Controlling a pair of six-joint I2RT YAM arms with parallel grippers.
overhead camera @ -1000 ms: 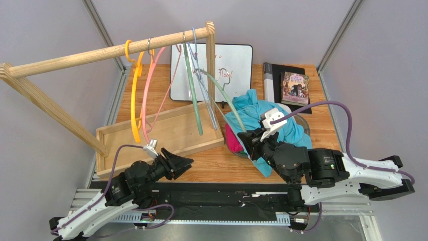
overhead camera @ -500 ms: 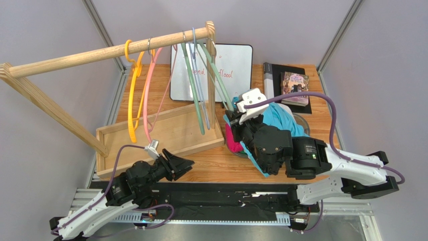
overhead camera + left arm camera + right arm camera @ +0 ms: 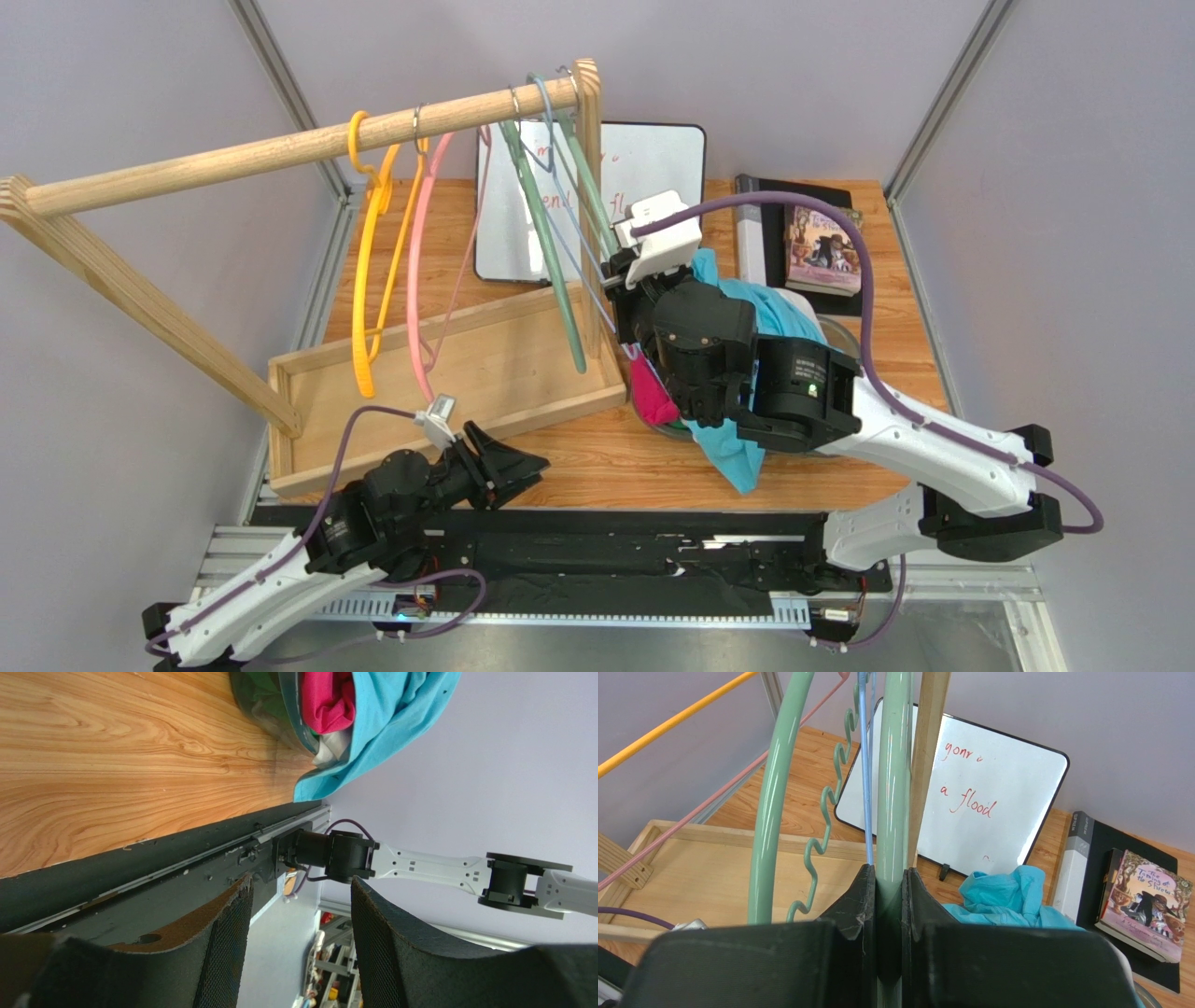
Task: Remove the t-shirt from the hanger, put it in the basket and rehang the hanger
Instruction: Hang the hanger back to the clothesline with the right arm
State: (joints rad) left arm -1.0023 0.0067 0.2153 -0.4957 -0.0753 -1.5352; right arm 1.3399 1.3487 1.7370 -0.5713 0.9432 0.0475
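At the table's near left corner the left gripper (image 3: 512, 462) hangs low with its jaws apart and nothing between them, well away from the clothes; beyond it a yellow hanger (image 3: 368, 280) and a pink hanger (image 3: 417, 280) dangle from the wooden rail (image 3: 281, 147) over a shallow wooden tray (image 3: 463, 378). Past the tray's right end, the right gripper (image 3: 885, 875) is clamped on one arm of the pale green hanger (image 3: 892, 777), whose upper end runs up to the rail. The robot arm hides the hanger's lower end, so whether it sits inside any cloth cannot be told. Just right of the gripper, the turquoise t-shirt (image 3: 730, 455) lies heaped over a bowl (image 3: 291, 714) that also holds a pink garment (image 3: 648, 392), and one fold of the shirt trails off the bowl towards the table's near edge. A whiteboard (image 3: 659, 161) and a book (image 3: 821, 245) lie at the back. The shirt looks light, soft and limp, likely to stretch and drag rather than lift in one piece, so a pinch on a bunched fold at the top of the heap or on the trailing fold should hold better than a single layer. The hanger looks stiff, smooth and free to swing on its hook, so a firm hold on its arm seems wise
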